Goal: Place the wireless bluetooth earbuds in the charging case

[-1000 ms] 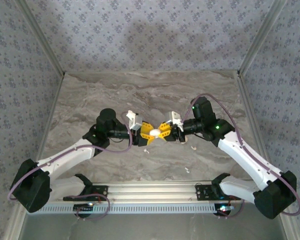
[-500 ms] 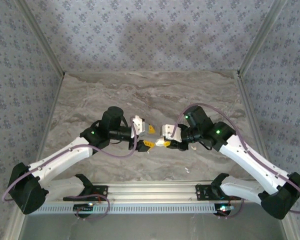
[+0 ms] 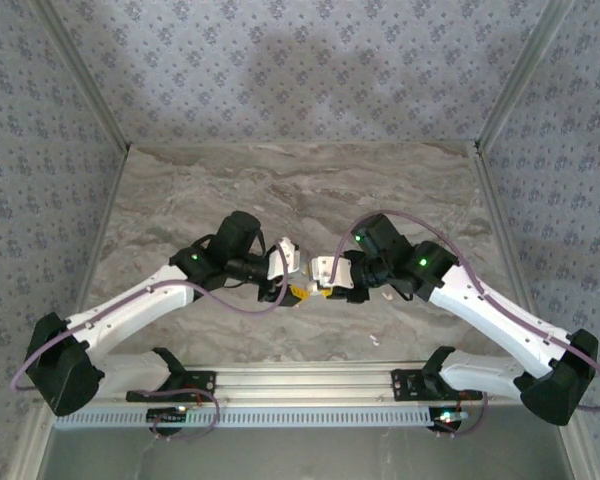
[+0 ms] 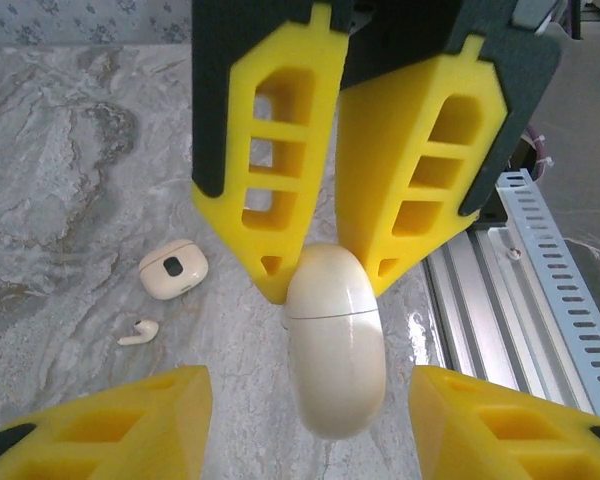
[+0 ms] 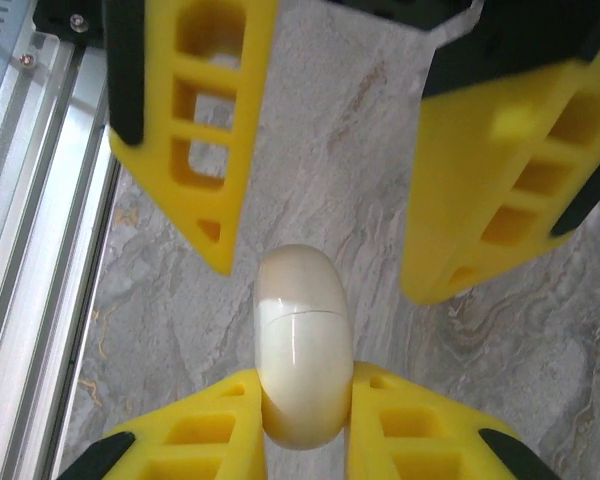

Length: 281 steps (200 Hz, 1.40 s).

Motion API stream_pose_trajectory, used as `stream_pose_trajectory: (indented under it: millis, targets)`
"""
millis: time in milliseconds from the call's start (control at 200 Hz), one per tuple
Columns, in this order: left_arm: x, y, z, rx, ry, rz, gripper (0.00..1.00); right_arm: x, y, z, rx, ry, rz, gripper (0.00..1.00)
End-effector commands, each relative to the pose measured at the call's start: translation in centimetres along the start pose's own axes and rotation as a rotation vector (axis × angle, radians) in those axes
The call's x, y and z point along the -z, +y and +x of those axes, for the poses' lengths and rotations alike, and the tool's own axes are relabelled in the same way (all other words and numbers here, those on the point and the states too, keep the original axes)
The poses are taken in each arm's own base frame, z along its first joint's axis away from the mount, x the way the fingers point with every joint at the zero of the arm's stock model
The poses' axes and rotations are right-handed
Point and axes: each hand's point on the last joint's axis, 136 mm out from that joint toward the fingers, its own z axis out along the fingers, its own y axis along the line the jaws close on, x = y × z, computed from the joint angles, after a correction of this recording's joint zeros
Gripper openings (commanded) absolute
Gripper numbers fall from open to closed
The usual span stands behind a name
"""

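"Claws, how many did you count?"

"Two, tip to tip at mid-table: the left claw [image 3: 300,290] and the right claw [image 3: 325,288]. There was one case [image 4: 335,345], a cream capsule with a seam round it, closed. One earbud [image 4: 138,331] lay on the table [image 3: 280,190]. Near it lay one cream piece [image 4: 172,272] with a dark spot, and I couldn't tell what that was. One pale speck [image 3: 373,341] sat near the rail [image 3: 300,378], too small to name."

"Room to move?"

"Plenty behind. Bare table ran to the walls [image 3: 300,80] at the back and on both sides. The tight side was the near one, where the rail lay close to the claws. In the left wrist view it ran just past the case on the right."

"And the grip?"

"The right claw was pinched on one end of the case and held it. The left claw was spread wide, straddling the other end with a gap on each side, touching nothing. The earbud and the cream piece lay apart from the case, on the side away from the rail."
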Motion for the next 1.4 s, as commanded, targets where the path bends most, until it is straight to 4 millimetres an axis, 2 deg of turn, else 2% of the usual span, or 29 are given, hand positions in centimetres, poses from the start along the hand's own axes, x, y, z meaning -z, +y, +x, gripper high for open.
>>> stream_pose_trajectory:
  millis: [0, 105, 285, 365, 430, 535, 790, 1129, 1399]
  targets:
    - [0.0, -0.1, -1.0, -0.032, -0.015, 0.009, 0.54, 0.9, -0.6, -2.3, 0.055, -0.086, 0.025, 0.23]
    - [0.0, -0.1, -1.1, -0.031, -0.020, 0.008, 0.49, 0.9, -0.7, -2.6, 0.055, -0.097, 0.029, 0.23]
    - [-0.1, -0.2, -1.1, -0.031, -0.028, 0.014, 0.30, 0.8, -0.7, -2.4, 0.045, -0.091, 0.029, 0.23]
    - [0.0, -0.3, -1.2, -0.031, -0.035, 0.018, 0.27, 0.8, -0.7, -2.1, 0.037, -0.076, 0.033, 0.24]
    - [-0.1, -0.4, -1.2, -0.030, -0.050, 0.018, 0.24, 0.9, -0.3, -1.8, 0.032, -0.071, 0.021, 0.30]
    - [-0.3, -0.4, -1.5, -0.027, -0.090, 0.025, 0.24, 1.4, -0.5, -1.5, 0.011, -0.116, 0.055, 0.46]
    - [-0.3, -0.5, -3.6, -0.019, -0.248, 0.046, 0.22, 3.3, -0.6, -1.6, -0.170, -0.446, 0.034, 0.55]
    - [-0.3, -0.6, -4.1, -0.014, -0.283, 0.057, 0.21, 4.0, -0.7, -3.1, -0.190, -0.562, -0.046, 0.52]
    - [0.2, -0.5, -4.4, -0.016, -0.298, 0.029, 0.20, 4.0, -0.6, -3.3, -0.193, -0.562, -0.056, 0.36]
